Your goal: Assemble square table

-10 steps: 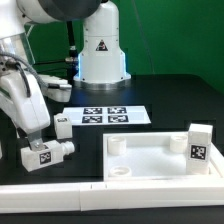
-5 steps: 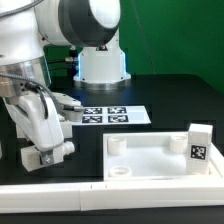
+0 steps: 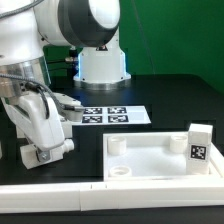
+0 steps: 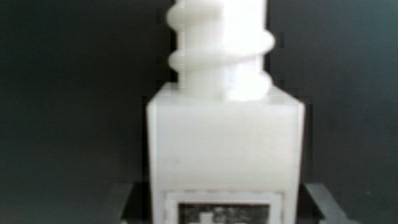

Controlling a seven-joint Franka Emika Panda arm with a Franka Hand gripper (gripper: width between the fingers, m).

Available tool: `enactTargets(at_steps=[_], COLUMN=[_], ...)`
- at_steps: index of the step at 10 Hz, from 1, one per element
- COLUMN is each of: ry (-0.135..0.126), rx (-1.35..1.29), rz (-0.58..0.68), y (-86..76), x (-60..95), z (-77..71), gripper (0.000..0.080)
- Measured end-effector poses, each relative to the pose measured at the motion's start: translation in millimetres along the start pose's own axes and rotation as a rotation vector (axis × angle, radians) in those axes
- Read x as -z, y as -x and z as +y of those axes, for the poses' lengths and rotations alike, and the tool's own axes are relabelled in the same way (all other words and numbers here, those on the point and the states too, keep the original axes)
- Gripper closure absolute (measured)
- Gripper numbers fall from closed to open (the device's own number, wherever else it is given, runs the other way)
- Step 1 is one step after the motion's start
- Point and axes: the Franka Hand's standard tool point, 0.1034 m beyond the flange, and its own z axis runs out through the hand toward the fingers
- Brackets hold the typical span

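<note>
one leg point(image 4: 222, 130) lies flat under the gripper point(image 3: 43, 152), long axis crossing the jaws (pinched on its tagged end).

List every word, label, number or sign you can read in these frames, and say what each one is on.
No words or numbers can be read anywhere.
Warning triangle on the arm's base: symbol too small to read.
Square black-and-white patterns, not text: on the marker board, the upright leg and the lying leg.
</note>
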Motion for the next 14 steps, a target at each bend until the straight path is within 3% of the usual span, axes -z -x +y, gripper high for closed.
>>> enactTargets(at_steps=[1,3,7,8,9,10,11,14], ry=[-0.013,-0.002,0.009,0.015,0.029,0.068,0.083,0.087], rx=[0.093,0.260,0.492,0.523,0.583,0.651,0.734,0.883], rz=[-0.006,0.016,0.012,0.000,0.003,0.011,0.025,0.019], y=[18.8,50.6,49.4,75.8,117.9,150.9,155.7,152.0], x=[11.9,27.3,24.7,28.3,27.0,20.8,15.5,15.6], z=[-2.8,-2.5,2.4,1.0,3.0,3.5,4.8,7.1], gripper=[0.0530,0.0530,0.0530,0.0530,0.0530,0.0530,0.0530,0.0530])
